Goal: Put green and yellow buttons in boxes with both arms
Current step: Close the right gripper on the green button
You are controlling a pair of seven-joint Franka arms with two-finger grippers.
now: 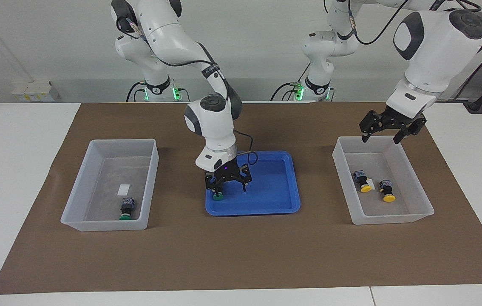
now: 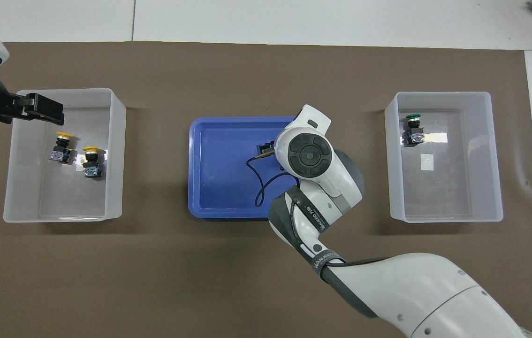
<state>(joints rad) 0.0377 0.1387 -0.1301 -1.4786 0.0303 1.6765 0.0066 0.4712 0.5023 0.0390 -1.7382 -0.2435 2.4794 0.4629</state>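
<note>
A green button (image 1: pixel 218 196) stands cap-down in the blue tray (image 1: pixel 266 199) at the table's middle. My right gripper (image 1: pixel 226 185) is low in the tray with its fingers spread, and the button sits at the fingertip toward the right arm's end. In the overhead view my wrist hides that button. A second green button (image 1: pixel 126 209) lies in the box (image 1: pixel 109 222) at the right arm's end. Two yellow buttons (image 1: pixel 363 181) (image 1: pixel 387 191) lie in the other box (image 1: pixel 394 217). My left gripper (image 1: pixel 382 135) hangs open and empty over that box.
A brown mat (image 1: pixel 241 255) covers the white table under both boxes and the tray. The right gripper's black cable (image 2: pixel 259 188) loops over the tray (image 2: pixel 219 164). Each box has a white label on its floor (image 2: pixel 428 162).
</note>
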